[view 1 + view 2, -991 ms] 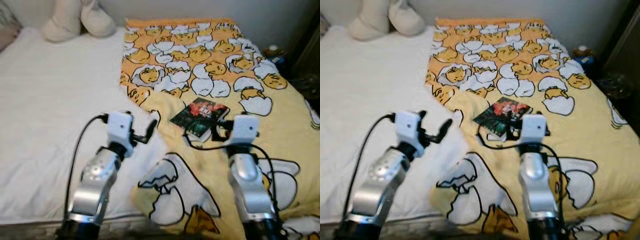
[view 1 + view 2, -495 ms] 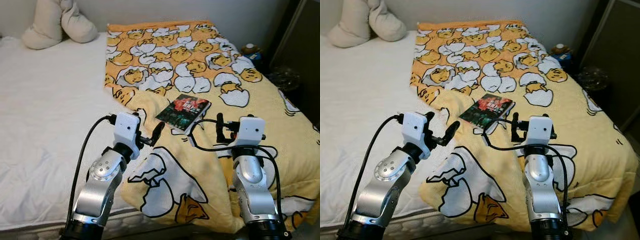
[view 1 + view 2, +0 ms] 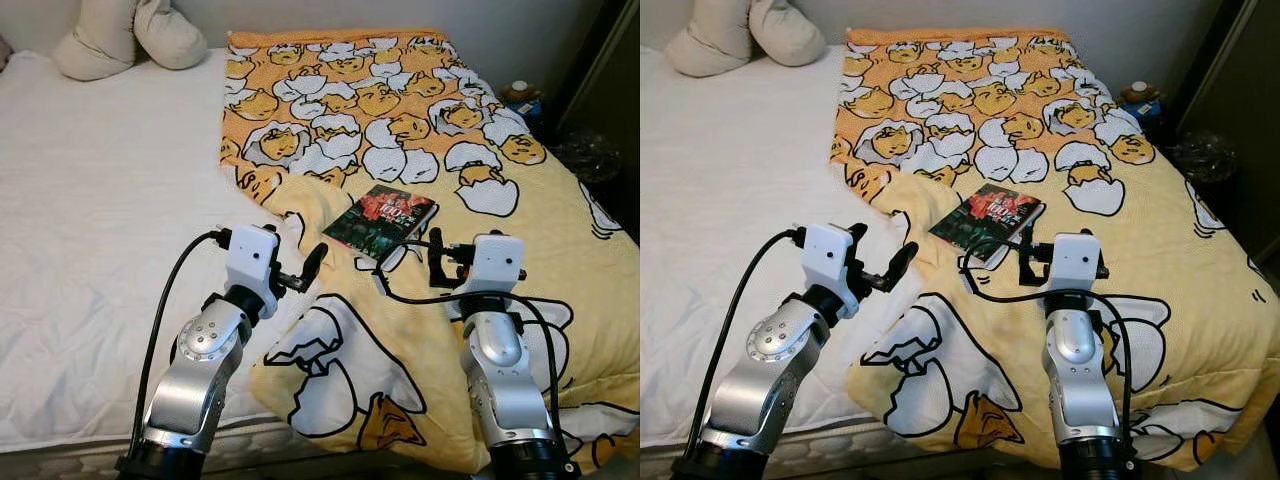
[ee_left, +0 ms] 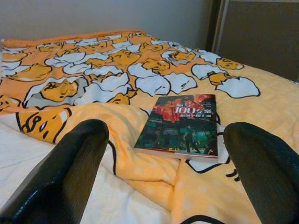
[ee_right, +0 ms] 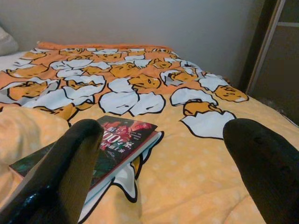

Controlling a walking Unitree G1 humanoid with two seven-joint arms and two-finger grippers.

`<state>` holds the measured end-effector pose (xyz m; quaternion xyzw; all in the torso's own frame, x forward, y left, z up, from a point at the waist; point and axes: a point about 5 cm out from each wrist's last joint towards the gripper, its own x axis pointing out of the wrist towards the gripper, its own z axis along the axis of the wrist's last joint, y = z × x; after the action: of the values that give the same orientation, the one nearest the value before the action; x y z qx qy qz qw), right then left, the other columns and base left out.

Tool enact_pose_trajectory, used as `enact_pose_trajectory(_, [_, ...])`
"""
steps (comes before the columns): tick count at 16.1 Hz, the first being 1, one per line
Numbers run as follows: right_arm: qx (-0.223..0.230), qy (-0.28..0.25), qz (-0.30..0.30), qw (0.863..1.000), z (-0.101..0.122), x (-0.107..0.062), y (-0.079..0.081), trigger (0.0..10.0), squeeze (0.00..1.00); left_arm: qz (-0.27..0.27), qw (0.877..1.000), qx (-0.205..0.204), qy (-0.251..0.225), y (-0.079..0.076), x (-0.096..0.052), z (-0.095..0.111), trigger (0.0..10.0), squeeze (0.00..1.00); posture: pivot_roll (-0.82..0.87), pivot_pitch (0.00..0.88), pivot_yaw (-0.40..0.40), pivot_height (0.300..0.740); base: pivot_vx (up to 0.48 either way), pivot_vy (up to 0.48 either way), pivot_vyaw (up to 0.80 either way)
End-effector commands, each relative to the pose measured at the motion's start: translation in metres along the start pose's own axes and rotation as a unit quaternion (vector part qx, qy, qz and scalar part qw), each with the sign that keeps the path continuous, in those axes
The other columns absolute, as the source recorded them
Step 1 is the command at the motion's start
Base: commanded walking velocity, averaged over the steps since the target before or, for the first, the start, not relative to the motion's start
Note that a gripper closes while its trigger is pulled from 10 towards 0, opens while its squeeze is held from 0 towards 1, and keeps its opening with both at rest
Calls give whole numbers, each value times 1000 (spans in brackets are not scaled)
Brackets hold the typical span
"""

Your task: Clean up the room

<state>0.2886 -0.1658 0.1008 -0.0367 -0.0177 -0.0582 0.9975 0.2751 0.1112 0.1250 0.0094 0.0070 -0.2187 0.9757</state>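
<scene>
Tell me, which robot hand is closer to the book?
Right. The right gripper sits just by the book's near corner; the left gripper is a bit farther off, over the blanket edge.

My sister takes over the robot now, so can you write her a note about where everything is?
Left pincer: open, holding nothing, raised over the edge of the yellow blanket.
Right pincer: open, holding nothing, just short of the book.
The book lies closed on the blanket, in the middle of the bed. Pillows sit at the head.
Done: nothing picked up yet.
Left: grab the book and put it away.
</scene>
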Motion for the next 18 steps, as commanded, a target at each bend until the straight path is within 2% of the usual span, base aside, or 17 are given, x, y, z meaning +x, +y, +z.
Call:
enact_pose_trajectory(1, [9, 4, -1, 1000, -1, 5, 1, 10000, 0, -1, 1000, 2, 0, -1, -1, 2, 10000, 0, -21, 0, 36, 719, 0, 0, 0])
enact_pose_trajectory(4, [22, 15, -12, 1000, -3, 19, 2, 10000, 0, -12, 1000, -12, -1, 1, -9, 4, 10000, 0, 12, 0, 44, 719, 0, 0, 0])
enact_pose_trajectory(7, [21, 16, -13, 1000, -4, 26, 4, 10000, 0, -37, 999, -10, 1, 0, -15, 7, 10000, 0, 31, 0, 52, 719, 0, 0, 0])
enact_pose_trajectory(11, [29, 23, -23, 999, -8, 42, 6, 10000, 0, -96, 995, 9, 35, -6, -38, 6, 10000, 0, 104, 55, 75, 719, 0, 0, 0])
enact_pose_trajectory(14, [42, 38, -22, 998, -11, 53, 12, 10000, 0, -125, 990, -49, 39, -12, -65, 18, 10000, 0, 171, 117, 86, 719, 0, 0, 0])
enact_pose_trajectory(18, [56, 67, -29, 996, -11, 69, 14, 10000, 0, -131, 987, -64, 61, -18, -83, 22, 10000, 0, 213, 178, 99, 719, 0, 0, 0])
